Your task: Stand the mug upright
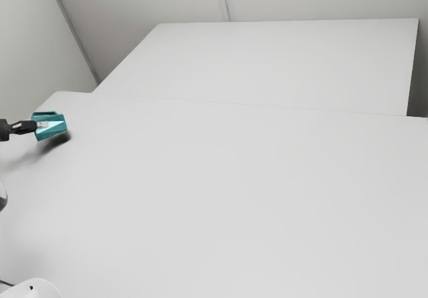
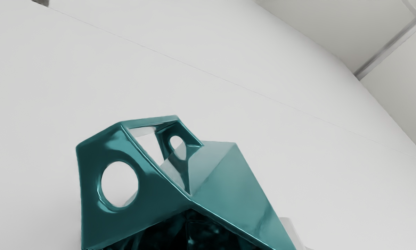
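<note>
The mug (image 2: pixel 242 187) had a glossy teal skin, smooth across its flat facets, with bright metallic-looking highlights along the edges; its dark inside shone too. At nine o'clock in the exterior view, the gripper (image 1: pixel 41 125) looked black and fairly matt. The tabletop (image 1: pixel 234 198) was smooth, white and matt. Toward twelve o'clock, the wall (image 1: pixel 147 1) looked plain and matt. At eight o'clock, a white casing (image 1: pixel 41 289) looked like smooth plastic.

From the side, farther off, and the hand, close, both overlook mug (image 1: pixel 57 129) and table (image 1: pixel 234 191).
</note>
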Robot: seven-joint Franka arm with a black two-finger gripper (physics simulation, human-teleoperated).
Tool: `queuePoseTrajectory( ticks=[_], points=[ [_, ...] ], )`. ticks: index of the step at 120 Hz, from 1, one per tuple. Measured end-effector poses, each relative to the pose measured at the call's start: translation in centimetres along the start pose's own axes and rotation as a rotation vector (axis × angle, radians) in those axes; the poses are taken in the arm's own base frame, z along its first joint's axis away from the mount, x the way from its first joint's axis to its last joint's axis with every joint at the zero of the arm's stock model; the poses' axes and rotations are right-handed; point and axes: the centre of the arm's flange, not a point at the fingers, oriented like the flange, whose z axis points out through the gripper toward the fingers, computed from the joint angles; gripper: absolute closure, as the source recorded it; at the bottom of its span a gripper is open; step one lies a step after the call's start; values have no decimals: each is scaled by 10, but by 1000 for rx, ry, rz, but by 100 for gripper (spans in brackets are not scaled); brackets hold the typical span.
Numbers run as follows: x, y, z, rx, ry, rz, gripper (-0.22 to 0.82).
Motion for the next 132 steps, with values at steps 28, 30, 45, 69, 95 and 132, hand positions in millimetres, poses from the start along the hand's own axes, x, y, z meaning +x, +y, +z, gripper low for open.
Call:
queuePoseTrajectory(
  ticks=[28, 30, 45, 69, 95, 132],
  points=[
    [81, 80, 59, -89, -15, 137, 78],
    [90, 93, 67, -94, -31, 158, 78],
    [137, 200, 119, -100, -215, 273, 78],
    [139, 392, 158, 87, -642, 494, 79],
    [48, 481, 211, 229, -954, 586, 79],
    [-25, 499, 267, 371, -1084, 662, 79]
  ],
)
